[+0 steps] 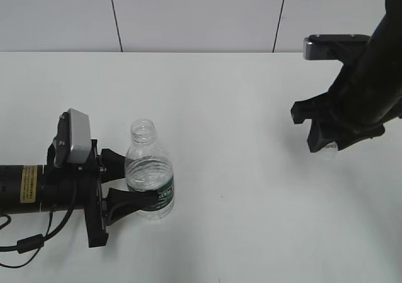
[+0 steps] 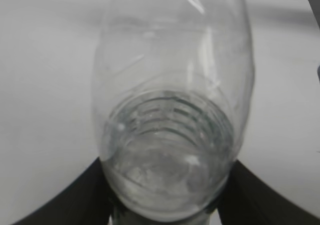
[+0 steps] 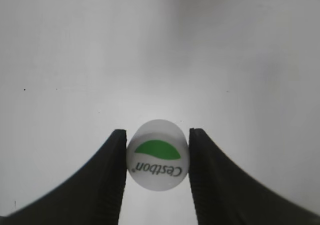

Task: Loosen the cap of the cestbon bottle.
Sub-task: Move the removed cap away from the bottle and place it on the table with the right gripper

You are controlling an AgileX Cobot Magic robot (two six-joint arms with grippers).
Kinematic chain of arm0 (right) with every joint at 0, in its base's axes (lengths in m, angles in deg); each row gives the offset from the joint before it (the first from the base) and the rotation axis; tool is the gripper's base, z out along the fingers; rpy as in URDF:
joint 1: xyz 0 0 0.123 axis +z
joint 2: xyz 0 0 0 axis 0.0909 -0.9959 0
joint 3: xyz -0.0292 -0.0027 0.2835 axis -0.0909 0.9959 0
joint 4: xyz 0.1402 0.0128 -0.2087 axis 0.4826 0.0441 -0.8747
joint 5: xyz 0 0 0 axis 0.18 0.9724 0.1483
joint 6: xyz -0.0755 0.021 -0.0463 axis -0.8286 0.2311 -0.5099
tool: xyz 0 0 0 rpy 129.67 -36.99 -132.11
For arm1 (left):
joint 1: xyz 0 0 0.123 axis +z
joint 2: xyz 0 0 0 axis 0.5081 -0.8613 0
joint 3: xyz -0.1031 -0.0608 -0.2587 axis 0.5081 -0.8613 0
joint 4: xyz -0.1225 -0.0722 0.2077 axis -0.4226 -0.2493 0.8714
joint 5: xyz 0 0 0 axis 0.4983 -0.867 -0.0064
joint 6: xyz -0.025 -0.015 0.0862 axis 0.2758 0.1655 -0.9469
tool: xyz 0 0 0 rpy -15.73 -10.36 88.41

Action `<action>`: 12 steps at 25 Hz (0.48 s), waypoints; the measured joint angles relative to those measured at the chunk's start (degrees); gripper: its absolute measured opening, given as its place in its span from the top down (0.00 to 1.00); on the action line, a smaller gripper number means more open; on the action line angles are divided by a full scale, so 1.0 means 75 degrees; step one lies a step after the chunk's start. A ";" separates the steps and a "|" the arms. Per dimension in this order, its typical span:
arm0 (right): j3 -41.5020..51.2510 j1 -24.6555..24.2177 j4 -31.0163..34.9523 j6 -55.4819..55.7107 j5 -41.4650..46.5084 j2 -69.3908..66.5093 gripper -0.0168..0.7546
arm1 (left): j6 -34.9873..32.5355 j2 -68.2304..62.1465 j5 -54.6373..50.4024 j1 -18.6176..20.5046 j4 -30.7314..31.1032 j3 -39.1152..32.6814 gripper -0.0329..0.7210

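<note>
The small round white plastic cap [image 3: 157, 155] is off, clamped in the right gripper [image 1: 328, 146] at centre right. The left gripper [image 1: 129, 183] clasps the clear plastic cestbon bottle [image 1: 149, 170], lower left, neck open. Remaining step, judged: set the cap down.

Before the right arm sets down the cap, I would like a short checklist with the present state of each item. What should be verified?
1. Cap held between the right gripper fingers: ok, both sides touch it.
2. Cestbon bottle upright: ok.
3. Left gripper closed around the bottle body: ok.
4. Bottle neck open, cap fully off: ok.
5. Table bare below the right gripper: ok in the right wrist view.
6. Height of the cap above the table: cannot tell.
</note>
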 joint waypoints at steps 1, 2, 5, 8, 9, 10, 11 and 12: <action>0.0238 0.0000 0.0126 0.0000 -0.0304 0.0000 0.60 | 0.0000 0.0000 0.0000 0.0000 0.0000 0.0000 0.48; 0.0479 0.0000 0.0200 -0.0008 -0.0601 0.0000 0.60 | 0.0000 0.0000 0.0000 0.0000 0.0000 0.0000 0.48; 0.1127 0.0000 0.0301 -0.0008 -0.1394 0.0000 0.60 | 0.0000 0.0000 0.0000 0.0000 0.0000 0.0000 0.48; 0.1663 0.0000 0.0337 -0.0014 -0.1989 -0.0018 0.60 | 0.0000 0.0000 0.0000 0.0000 0.0000 0.0000 0.48; 0.1798 0.0000 0.0357 -0.0014 -0.2136 -0.0061 0.60 | 0.0000 0.0000 0.0000 0.0000 0.0000 0.0000 0.48; 0.1907 0.0000 0.0375 -0.0023 -0.2242 -0.0108 0.60 | 0.0000 0.0000 0.0000 0.0000 0.0000 0.0000 0.48; 0.1962 0.0000 0.0398 -0.0040 -0.2317 -0.0194 0.60 | 0.0000 0.0000 0.0000 0.0000 0.0000 0.0000 0.48; 0.1993 0.0000 0.0428 -0.0082 -0.2395 -0.0313 0.60 | 0.0000 0.0000 0.0000 0.0000 0.0000 0.0000 0.48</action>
